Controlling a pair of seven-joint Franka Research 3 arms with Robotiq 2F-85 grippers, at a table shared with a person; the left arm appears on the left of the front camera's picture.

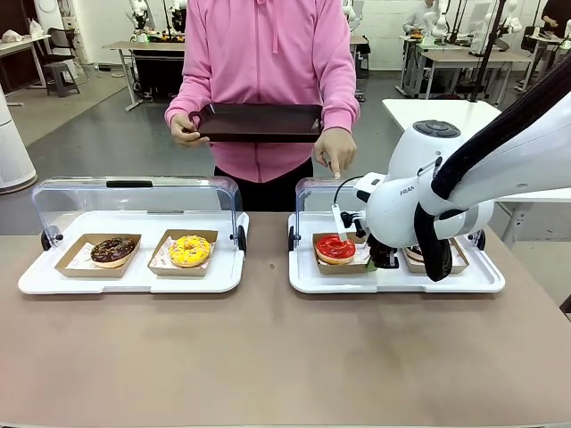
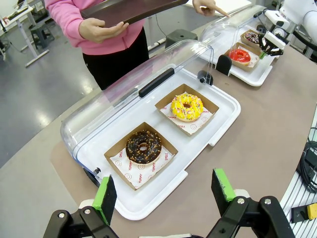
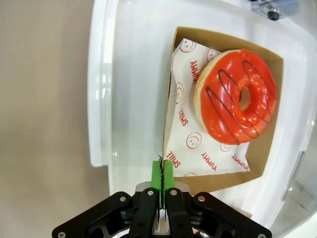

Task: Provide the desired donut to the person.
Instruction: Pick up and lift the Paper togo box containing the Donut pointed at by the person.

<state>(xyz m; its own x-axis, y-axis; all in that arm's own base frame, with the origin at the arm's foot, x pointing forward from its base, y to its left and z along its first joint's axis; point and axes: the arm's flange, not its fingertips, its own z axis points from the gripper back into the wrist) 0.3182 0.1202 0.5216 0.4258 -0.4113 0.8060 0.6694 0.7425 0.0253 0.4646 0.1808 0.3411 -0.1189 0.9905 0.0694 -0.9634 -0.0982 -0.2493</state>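
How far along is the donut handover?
Done: case lid up; the person's hand points toward the red donut. In hand: right fingers shut on its cardboard box edge, not yet lifted out. To do: carry it to the person's dark tray. The left fingers are open.

a side wall of the brown cardboard tray (image 3: 223, 35) stands between the closed jaws of the right gripper (image 3: 162, 171); the red-glazed ring donut (image 3: 223, 99) lies in it, beyond them. ahead of the jaws of the left gripper (image 2: 164, 178), the chocolate-iced donut (image 2: 143, 147) lies nearer and the yellow-iced donut (image 2: 186, 106) beyond, both on a white plastic tray (image 2: 220, 124).
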